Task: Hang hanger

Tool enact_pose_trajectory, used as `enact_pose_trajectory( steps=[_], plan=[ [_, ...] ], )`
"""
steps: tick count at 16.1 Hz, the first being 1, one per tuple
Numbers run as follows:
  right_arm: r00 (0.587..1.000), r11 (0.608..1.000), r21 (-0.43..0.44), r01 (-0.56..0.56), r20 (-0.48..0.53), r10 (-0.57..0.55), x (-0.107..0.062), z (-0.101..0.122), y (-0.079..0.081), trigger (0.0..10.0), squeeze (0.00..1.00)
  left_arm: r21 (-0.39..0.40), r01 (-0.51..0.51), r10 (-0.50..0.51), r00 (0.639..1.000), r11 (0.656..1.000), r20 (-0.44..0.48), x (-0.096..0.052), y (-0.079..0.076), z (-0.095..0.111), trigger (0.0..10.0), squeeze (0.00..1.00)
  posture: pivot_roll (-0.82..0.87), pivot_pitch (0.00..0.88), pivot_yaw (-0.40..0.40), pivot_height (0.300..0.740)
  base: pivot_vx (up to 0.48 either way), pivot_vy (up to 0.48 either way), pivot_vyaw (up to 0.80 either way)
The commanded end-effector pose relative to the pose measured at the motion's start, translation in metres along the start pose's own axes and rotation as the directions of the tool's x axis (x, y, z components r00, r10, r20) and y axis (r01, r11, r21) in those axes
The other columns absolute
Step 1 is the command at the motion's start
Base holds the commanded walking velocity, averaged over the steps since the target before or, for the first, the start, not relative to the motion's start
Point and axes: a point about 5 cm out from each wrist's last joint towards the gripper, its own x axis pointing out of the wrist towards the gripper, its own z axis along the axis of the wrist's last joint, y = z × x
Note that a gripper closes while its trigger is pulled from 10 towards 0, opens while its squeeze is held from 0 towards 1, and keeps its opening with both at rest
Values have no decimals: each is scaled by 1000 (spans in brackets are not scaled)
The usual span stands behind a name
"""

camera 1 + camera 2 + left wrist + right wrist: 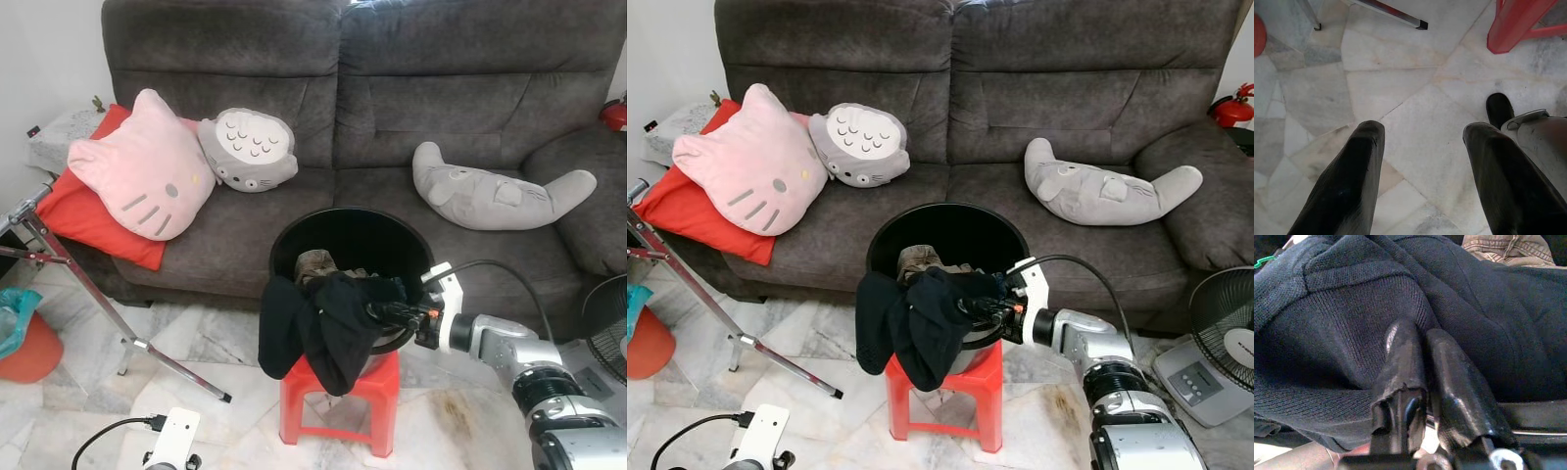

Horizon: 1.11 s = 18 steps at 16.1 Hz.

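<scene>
A: Item one, right hand (970, 306)?
B: Fingers pressed together on the black garment (328, 318) draped over the rim of the black bucket (416, 250), which stands on the red stool (384, 384) before the grey sofa (460, 88).

A: Left hand (1422, 171)?
B: Idle, fingers spread, nothing held, above the marble floor (1400, 73).

A: The hanger?
B: Cannot be made out; possibly buried under the clothes. A beige garment (1508, 247) lies behind.

A: Step in hand?
B: Judged early: taking hold at the bucket. Next, lift the cloth clear and carry it toward the metal rack (59, 259).

A: Cut off?
B: The rack's upper part; hanging place unseen.
</scene>
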Motion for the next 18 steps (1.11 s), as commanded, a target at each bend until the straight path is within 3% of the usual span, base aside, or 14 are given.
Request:
enact_pose_trajectory(
  steps=[1, 7, 9, 10, 11, 15, 18],
  plan=[
    [1000, 1000, -21, 0, -20, 0, 3, 1, 1, 0, 0, 21, 1, -1, 1000, 1000, -17, 0, 2, -4, 10000, 0, -41, 0, 81, 740, 0, 0, 0],
    [1000, 999, -45, 6, 17, -6, 4, 5, 3, 0, 0, 22, 2, -2, 1000, 1000, -16, -1, 2, -4, 10000, 0, -43, 0, 82, 740, 0, 0, 0],
    [998, 995, -95, 23, 53, -18, 7, 11, 5, 0, 0, 23, 2, -2, 1000, 1000, -17, -1, 1, -4, 10000, 0, -45, 0, 81, 740, 0, 0, 0],
    [992, 994, -104, 35, 123, -22, 9, 23, 9, 0, 0, 21, 2, -1, 1000, 1000, -17, -1, 1, -5, 10000, 0, -40, 0, 79, 740, 0, 0, 0],
    [970, 993, -111, 51, 242, -23, 11, 47, 17, 0, 0, 22, 2, -2, 1000, 1000, -18, -1, 2, -5, 10000, 0, -46, 0, 84, 740, 0, 0, 0],
    [899, 988, -146, 57, 437, 13, 17, 87, 42, 0, 0, 27, 6, -6, 1000, 1000, -18, -1, 1, -5, 10000, 0, -49, 0, 87, 740, 0, 0, 0],
    [818, 979, -205, -8, 562, 125, 29, 122, 85, 0, 0, 30, 11, -11, 1000, 999, -16, -1, 1, -4, 10000, 0, -54, 0, 92, 740, 0, 0, 0]
  ],
)
